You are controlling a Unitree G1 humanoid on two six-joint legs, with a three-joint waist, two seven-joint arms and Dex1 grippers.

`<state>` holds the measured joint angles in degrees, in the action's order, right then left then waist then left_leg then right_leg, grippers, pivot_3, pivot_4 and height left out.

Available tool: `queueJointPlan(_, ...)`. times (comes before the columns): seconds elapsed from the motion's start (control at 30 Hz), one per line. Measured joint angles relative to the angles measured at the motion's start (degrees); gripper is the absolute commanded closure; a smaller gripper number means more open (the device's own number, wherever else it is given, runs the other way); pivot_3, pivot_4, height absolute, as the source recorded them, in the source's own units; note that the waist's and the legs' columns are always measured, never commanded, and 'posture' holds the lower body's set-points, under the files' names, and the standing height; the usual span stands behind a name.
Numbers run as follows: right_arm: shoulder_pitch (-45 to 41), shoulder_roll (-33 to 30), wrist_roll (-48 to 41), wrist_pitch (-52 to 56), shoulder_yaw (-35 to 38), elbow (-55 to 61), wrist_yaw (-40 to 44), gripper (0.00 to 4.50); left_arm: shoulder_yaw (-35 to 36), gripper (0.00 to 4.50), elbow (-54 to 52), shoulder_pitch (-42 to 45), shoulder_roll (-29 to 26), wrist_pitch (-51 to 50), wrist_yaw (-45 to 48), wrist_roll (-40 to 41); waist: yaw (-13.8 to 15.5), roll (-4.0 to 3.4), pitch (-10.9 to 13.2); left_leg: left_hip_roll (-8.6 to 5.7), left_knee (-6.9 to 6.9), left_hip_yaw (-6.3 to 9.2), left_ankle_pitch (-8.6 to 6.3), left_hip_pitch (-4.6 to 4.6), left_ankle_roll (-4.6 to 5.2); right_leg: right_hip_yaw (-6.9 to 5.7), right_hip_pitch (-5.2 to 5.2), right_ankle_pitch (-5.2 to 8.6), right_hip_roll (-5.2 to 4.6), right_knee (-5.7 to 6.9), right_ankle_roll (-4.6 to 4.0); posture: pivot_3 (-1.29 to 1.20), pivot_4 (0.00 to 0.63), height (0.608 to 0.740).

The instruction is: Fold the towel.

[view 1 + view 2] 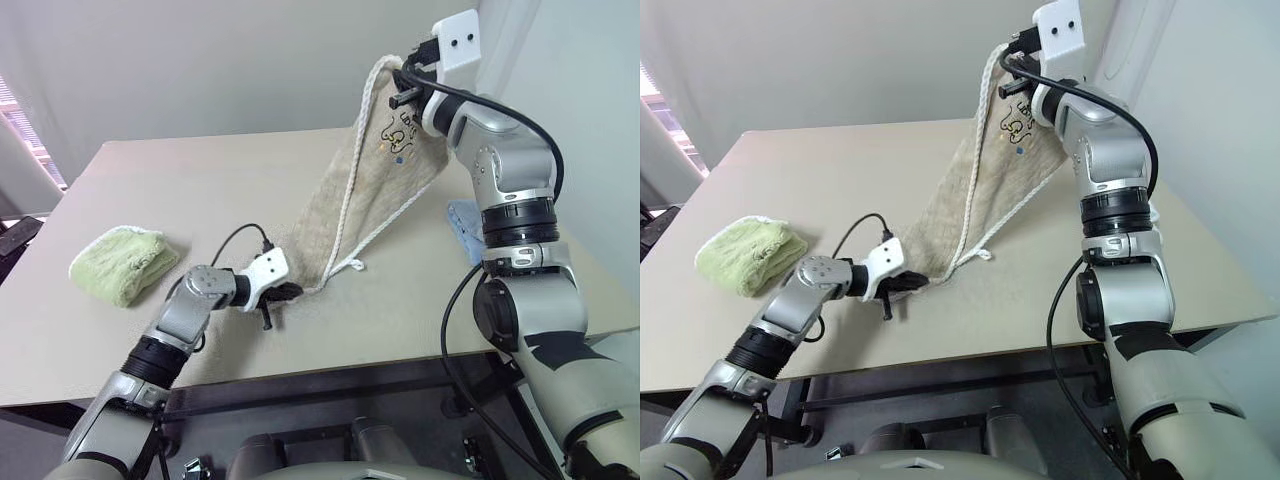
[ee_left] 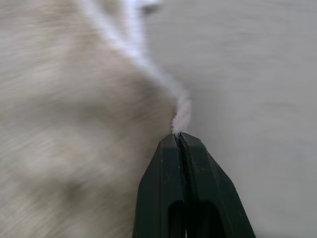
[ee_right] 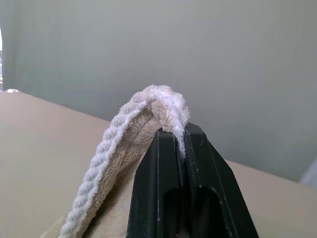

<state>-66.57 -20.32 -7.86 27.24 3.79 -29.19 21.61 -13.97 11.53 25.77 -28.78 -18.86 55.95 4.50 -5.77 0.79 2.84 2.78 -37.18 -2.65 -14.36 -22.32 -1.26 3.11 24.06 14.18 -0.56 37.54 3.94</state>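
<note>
Towel (image 1: 370,190), soft, light, limp terry, slung from raised right gripper (image 1: 408,84) down to bench (image 1: 200,180), corded edge clamped in both jaws, left gripper (image 1: 277,297) low; best held at corded corners.

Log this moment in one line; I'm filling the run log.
left gripper: shut on towel edge at table | right gripper: shut on towel, raised | fold: not yet done
</note>
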Motion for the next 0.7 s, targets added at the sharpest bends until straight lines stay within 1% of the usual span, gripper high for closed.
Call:
queueJointPlan(0.03,0.3,0.0,0.0,0.0,0.0,0.0,0.0,4.50,1.9,4.49,0.0,0.2,-0.3,-1.2,-0.1,1.3,0.0,0.00,0.0,0.00,0.02,-0.01,0.00,-0.13,0.00,0.00,0.16,-0.05,0.00,0.00,-0.06,0.00,0.000,0.729)
queueJointPlan(0.1,1.1,-0.1,-0.1,0.0,0.1,0.1,0.0,4.50,5.4,4.49,-0.1,0.7,-1.2,-3.2,-0.6,3.7,0.1,0.00,0.0,-0.02,0.08,-0.01,0.00,-0.25,0.00,0.01,0.26,-0.13,-0.01,0.00,0.17,0.00,0.000,0.729)
queueJointPlan(0.23,2.6,-0.9,-0.2,0.0,0.8,0.3,-0.3,4.50,14.8,4.49,0.0,3.6,-4.2,-7.3,-2.9,8.9,0.2,0.01,0.0,-0.03,0.13,0.02,0.00,-0.58,0.00,-0.02,0.54,-0.10,-0.02,-0.04,0.24,0.00,0.000,0.729)
queueJointPlan(0.33,4.0,-1.7,-0.2,0.0,1.6,0.3,-0.6,4.50,20.5,4.49,3.3,7.3,-6.0,-7.8,-5.9,10.8,0.3,0.01,0.0,-0.06,0.13,0.03,0.00,-0.61,0.00,-0.03,0.54,-0.11,-0.05,-0.08,0.26,0.00,0.000,0.729)
queueJointPlan(0.4,4.6,-2.1,-0.2,-0.1,1.7,0.0,-0.8,4.50,22.4,4.49,8.0,10.2,-6.4,-6.1,-8.9,10.5,0.4,0.01,0.0,-0.06,0.09,0.02,0.00,-0.60,0.00,-0.04,0.52,-0.11,-0.06,-0.09,0.26,0.00,0.000,0.729)
queueJointPlan(0.47,5.1,-2.8,0.0,-0.6,1.7,-1.3,-0.9,4.50,22.7,4.49,13.0,12.9,-6.4,-3.7,-11.8,9.2,0.4,0.01,0.0,-0.08,0.04,0.02,0.00,-0.56,0.00,-0.04,0.46,-0.11,-0.07,-0.10,0.26,0.00,0.000,0.729)
queueJointPlan(0.7,6.6,-4.1,2.4,-5.7,1.6,-11.0,-1.8,4.50,22.6,4.49,38.7,27.3,-3.3,10.4,-25.0,3.5,0.4,0.04,0.0,-0.10,0.05,0.00,0.00,-0.59,0.00,-0.04,0.45,-0.17,-0.07,-0.14,0.34,0.00,0.000,0.729)
